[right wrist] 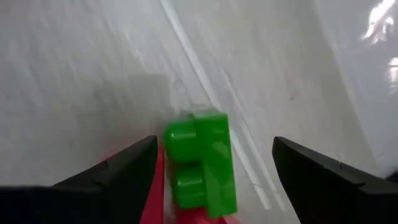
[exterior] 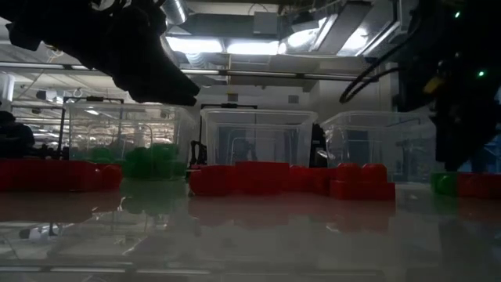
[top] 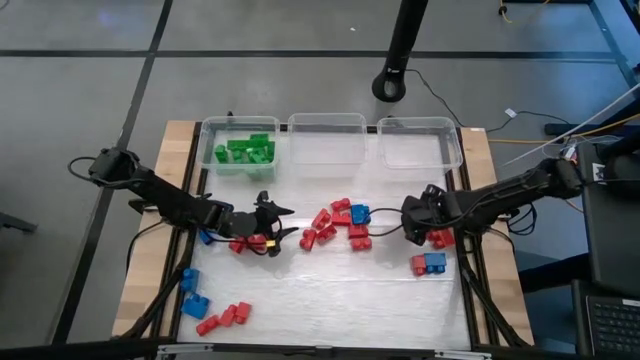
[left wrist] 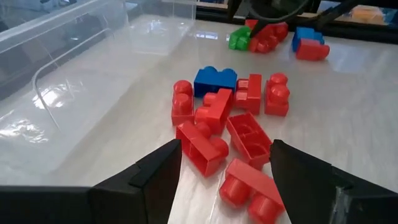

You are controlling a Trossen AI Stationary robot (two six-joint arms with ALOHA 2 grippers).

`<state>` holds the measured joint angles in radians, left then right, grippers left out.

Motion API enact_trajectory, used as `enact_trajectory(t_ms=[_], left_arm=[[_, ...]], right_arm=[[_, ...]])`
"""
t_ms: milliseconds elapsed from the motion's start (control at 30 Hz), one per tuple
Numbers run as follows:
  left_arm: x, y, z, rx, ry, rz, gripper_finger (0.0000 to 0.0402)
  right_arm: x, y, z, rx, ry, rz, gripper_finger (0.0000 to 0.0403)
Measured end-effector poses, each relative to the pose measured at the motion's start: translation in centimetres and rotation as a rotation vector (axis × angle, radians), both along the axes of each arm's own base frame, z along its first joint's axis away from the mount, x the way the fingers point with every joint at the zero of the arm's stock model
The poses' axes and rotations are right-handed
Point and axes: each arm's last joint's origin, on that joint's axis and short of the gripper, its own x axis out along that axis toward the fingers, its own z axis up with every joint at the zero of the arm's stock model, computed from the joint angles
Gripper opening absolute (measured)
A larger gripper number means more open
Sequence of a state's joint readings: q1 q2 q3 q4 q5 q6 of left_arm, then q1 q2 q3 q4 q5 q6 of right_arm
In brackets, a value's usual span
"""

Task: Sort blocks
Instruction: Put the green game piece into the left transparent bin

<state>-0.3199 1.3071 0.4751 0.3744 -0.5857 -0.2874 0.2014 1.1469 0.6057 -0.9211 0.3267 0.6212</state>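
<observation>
Red pile: a bunch of red blocks (top: 335, 227) with one blue block (top: 360, 213) lies in the middle of the table (top: 330, 300), in front of the middle bin (top: 326, 139).
Green block: one green block (right wrist: 202, 162) sits between the right gripper's fingers, next to a red block, to the right of the red pile.
Sorted greens: green blocks (top: 245, 151) fill the left bin (top: 212, 140), behind and to the left of the red pile.
Other blocks: a red and blue pair (top: 429, 264) lies to the right of the red pile and nearer the front; more blue and red blocks (top: 205, 305) lie far to its left at the front corner.
Right gripper: the right gripper (top: 412, 222) is low, just right of the red pile, with its fingers spread wide around the green block.
Left gripper: the left gripper (top: 280, 225) is just left of the red pile, fingers spread apart, holding nothing.
Right bin: the right bin (top: 420, 143) stands behind and to the right of the red pile.
</observation>
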Motion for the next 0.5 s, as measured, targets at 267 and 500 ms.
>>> enact_trajectory(t_ms=[267,500], left_arm=[[0.0,0.0,0.0,-0.004,-0.004,0.001,0.023],[0.0,0.0,0.0,-0.004,-0.004,0.002,0.023]], right_arm=[[-0.6,-0.9,-1.8,0.049,0.035,-0.006,0.0318],[-1.5,-1.1,-3.2,0.049,0.071,-0.005,0.0311]])
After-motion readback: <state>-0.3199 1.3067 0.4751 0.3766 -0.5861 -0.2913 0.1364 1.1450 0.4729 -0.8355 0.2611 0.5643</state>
